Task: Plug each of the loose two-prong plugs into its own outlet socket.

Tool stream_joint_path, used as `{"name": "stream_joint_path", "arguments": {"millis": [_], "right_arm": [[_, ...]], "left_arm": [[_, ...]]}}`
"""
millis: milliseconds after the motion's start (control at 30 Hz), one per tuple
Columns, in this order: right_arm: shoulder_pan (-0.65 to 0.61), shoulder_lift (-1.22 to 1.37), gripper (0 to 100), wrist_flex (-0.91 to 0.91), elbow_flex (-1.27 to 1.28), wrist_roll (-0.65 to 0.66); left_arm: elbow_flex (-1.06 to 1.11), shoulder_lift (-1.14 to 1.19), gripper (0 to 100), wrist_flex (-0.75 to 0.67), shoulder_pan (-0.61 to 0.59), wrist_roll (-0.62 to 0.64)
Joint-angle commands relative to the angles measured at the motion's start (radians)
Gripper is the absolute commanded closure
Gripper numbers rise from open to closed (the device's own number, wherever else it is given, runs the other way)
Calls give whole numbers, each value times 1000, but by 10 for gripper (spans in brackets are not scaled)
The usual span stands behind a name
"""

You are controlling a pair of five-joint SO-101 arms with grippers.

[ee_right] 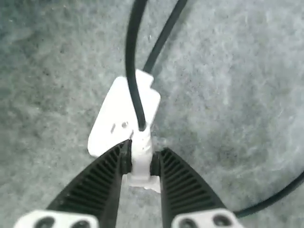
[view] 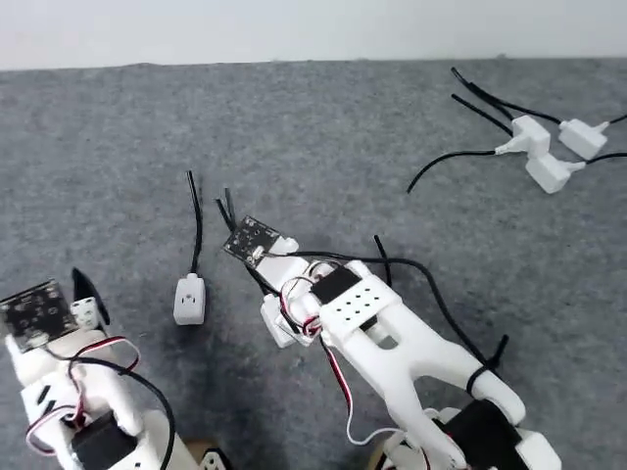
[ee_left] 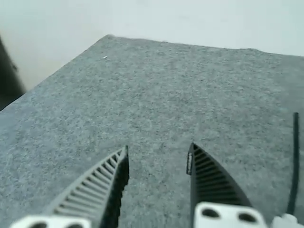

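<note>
A white two-prong plug (ee_right: 141, 166) on a black cord is pinched upright between the right gripper's (ee_right: 142, 149) fingers. It touches a flat white outlet socket (ee_right: 116, 118) lying just past the fingertips. Another white cord-end block (view: 189, 299) lies between that gripper and the left gripper (ee_left: 158, 149). Three more white cord-end pieces (view: 532, 135) cluster well beyond the right gripper.

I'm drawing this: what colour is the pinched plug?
The small plastic plug is white, clearest in the right wrist view.

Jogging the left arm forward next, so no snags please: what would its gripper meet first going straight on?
The way looks free: beyond the open left gripper lies bare grey mat to its far edge. The black cable sits beside that line, though depth is unclear.
</note>
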Motion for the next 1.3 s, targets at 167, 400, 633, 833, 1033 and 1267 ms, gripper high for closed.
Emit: {"name": "stream_joint_path", "arguments": {"millis": [167,400,633,833,1033,1267], "right_arm": [[-12,-18,991,271,-437,-71],[-10,-18,991,461,-798,-110],[-10,-16,991,578,-1040,-160],[-50,-16,991,639,-1073,-161],[-62,-21,991,662,-1073,-164],[-65,-104,991,687,-1068,-201]], "left_arm": [[15,-15,805,-21,282,-21],[12,-15,805,-41,605,21],[-42,-15,805,-95,848,64],[-77,-15,805,-120,945,64],[-160,-15,806,-115,957,64],[-170,-15,805,-120,957,64]]}}
